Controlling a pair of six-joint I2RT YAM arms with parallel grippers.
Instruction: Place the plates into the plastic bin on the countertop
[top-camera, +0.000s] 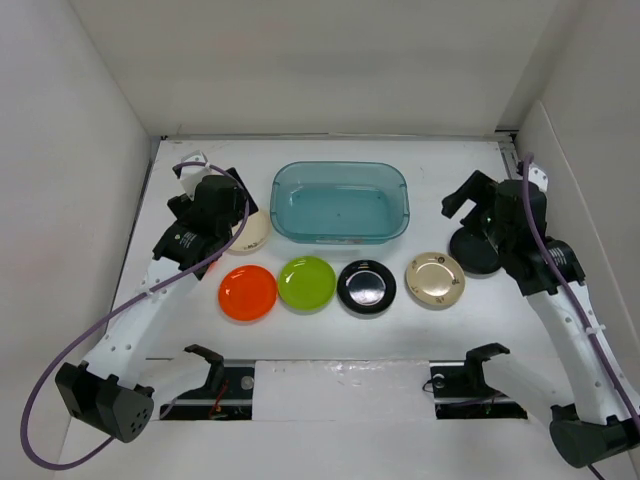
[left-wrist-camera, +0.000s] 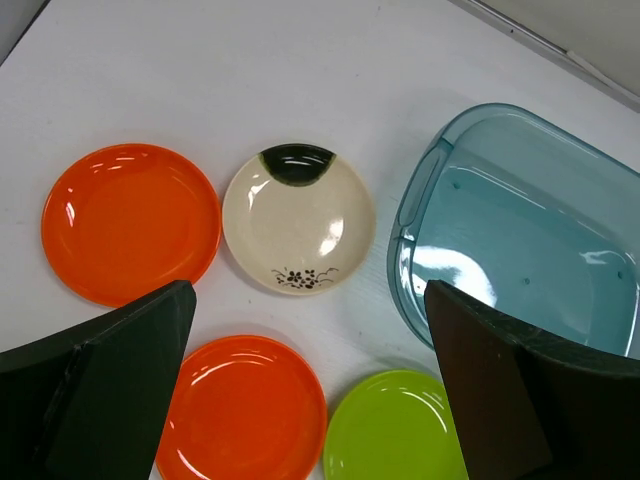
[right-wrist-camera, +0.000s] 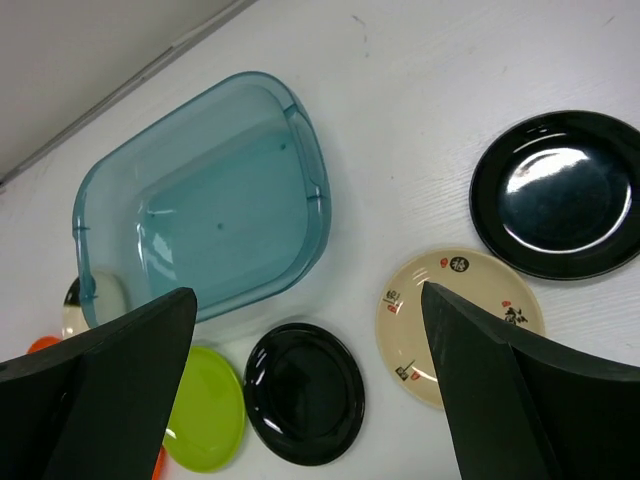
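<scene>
Left gripper (left-wrist-camera: 310, 330): nearest of all, jaws spread wide and holding nothing; it hangs over the left group of plates.
Right gripper (right-wrist-camera: 308, 330): likewise open and empty, poised above the right group.
Front row: an orange plate (top-camera: 247, 292), a green plate (top-camera: 307, 283), a small black plate (top-camera: 366, 287) and a patterned cream plate (top-camera: 435, 279) lie in a line on the countertop (top-camera: 320, 335), near one another but apart.
Next row back: a second orange plate (left-wrist-camera: 130, 222) lies mostly under the left arm, with a cream plate with a black patch (left-wrist-camera: 298, 220) just beside the bin's left end. A larger black plate (right-wrist-camera: 558, 195) lies under the right gripper.
Bin (top-camera: 340, 200): farthest back, centred, and empty; all seven plates lie outside it.
Handling: the plates look light, stiff and glossy, so probably slippery. They are not likely to break if dropped.
Where to hold: each lies flat and shallow, so the raised rim seems the only purchase, one finger inside the lip and one outside.
Risk: a plate may skid on the smooth countertop or slip from the jaws.
</scene>
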